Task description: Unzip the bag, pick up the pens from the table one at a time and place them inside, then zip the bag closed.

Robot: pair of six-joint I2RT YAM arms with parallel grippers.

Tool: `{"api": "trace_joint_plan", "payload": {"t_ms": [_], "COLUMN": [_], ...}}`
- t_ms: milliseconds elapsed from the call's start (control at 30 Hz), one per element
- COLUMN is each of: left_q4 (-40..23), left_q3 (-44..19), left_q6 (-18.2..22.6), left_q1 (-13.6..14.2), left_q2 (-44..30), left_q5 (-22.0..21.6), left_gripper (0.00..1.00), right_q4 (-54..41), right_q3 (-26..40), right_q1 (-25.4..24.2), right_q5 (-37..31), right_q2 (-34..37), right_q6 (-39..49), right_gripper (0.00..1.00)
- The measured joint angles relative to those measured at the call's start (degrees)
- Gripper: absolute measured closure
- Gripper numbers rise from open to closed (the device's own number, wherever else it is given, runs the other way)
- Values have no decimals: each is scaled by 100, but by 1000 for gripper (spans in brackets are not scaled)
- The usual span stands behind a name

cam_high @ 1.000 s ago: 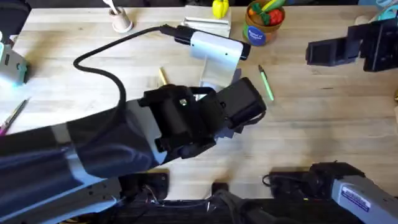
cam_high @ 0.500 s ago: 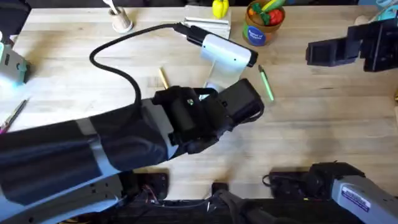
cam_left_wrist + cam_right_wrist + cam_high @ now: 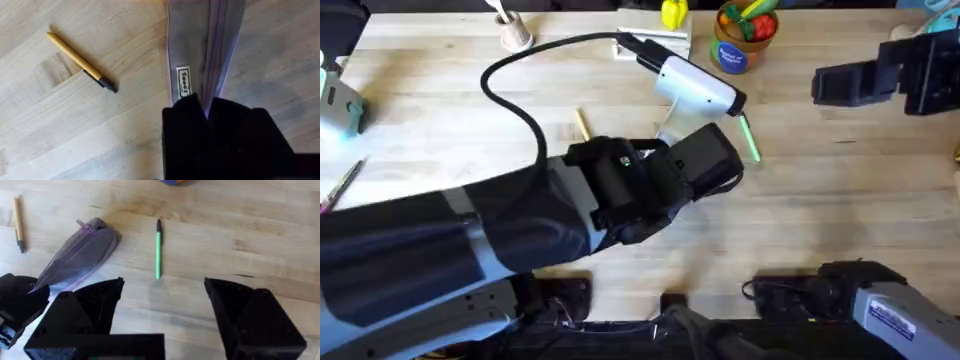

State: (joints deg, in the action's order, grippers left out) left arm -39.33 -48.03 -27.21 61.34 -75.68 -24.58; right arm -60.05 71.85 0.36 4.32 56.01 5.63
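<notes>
The bag (image 3: 80, 255) lies on the table (image 3: 840, 210) near its middle, mostly hidden under my left arm in the overhead view. Its long axis runs from my left gripper (image 3: 207, 107) away toward the far side of the table, slanting to the right, with the zipper line along its length. In the left wrist view the zipper runs straight away from my fingers, and a small white label (image 3: 184, 82) sits on the near end of the bag, just beside the zipper. My left fingers are closed together on that near end, pinching the bag at the zipper line.

The yellow pen (image 3: 81, 62) lies flat on the table to the left of the bag, well apart from it, dark tip toward me. The green pen (image 3: 158, 250) lies flat to the right of the bag, near but not touching it, at an angle to it, with its dark end pointing away.

My right gripper (image 3: 162, 297) hangs above the table at the far right, fingers spread wide apart and holding nothing.

The table is light wood with pale grain strips. Along its far edge stand a tub (image 3: 740, 35) of toy food and a tan cup (image 3: 516, 38) with white sticks. A black cable (image 3: 510, 90) loops above the surface.
</notes>
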Motion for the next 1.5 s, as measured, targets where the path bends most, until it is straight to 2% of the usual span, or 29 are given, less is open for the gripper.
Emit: {"api": "trace_joint_plan", "payload": {"t_ms": [200,367,567,900,1067,1333,1500], "left_q4": [20,125,216,234,234,238,243], "left_q3": [0,0,2,9,9,9,9], "left_q6": [293,355,400,414,411,411,411], "left_q1": [-227,-348,-365,-376,-376,-398,-396], "left_q2": [0,0,0,0,0,0,0], "left_q5": [249,495,645,691,726,791,805], "left_gripper": [957,957,957,957,958,958,958], "right_q4": [0,4,62,1244,1752,2170,2372], "right_q3": [22,22,24,24,24,26,26], "right_q1": [0,0,0,30,203,763,813], "right_q5": [244,1031,2012,3465,3740,3862,3862], "right_q2": [313,834,1595,2904,3277,3771,3826], "right_q6": [134,643,1177,1416,1452,1847,1891], "right_gripper": [4,4,5,4,4,4,4]}}
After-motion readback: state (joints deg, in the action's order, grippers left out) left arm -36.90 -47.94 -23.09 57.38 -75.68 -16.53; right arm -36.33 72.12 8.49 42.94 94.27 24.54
